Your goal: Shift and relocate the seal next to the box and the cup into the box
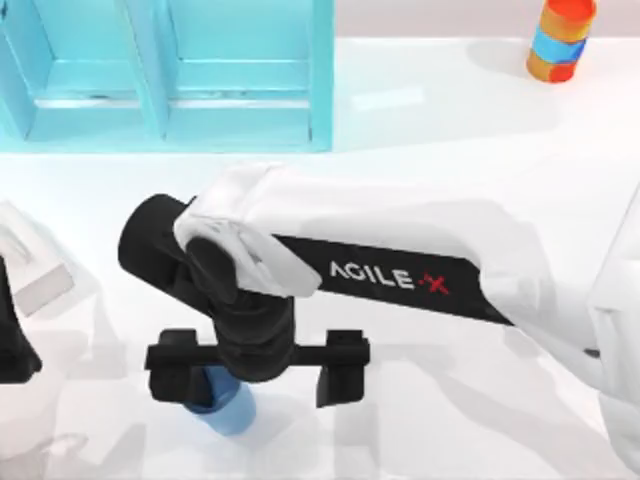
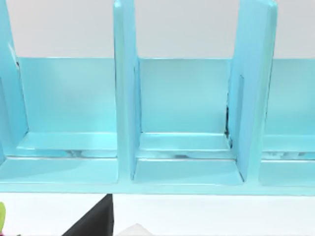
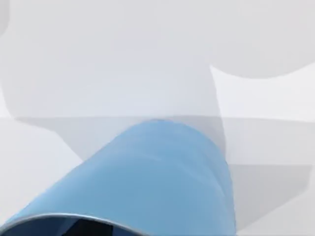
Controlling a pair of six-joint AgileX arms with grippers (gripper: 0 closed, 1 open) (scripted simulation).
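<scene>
Right gripper (image 1: 258,372) hung over the cup (image 1: 225,405), near bench edge.
Jaws spread wide, holding nothing; cup looked light, slick, prob. best pinched across its wall.

A white table (image 1: 440,130) under soft, even light; behind it, perhaps, a pale plain wall (image 2: 187,24).
</scene>
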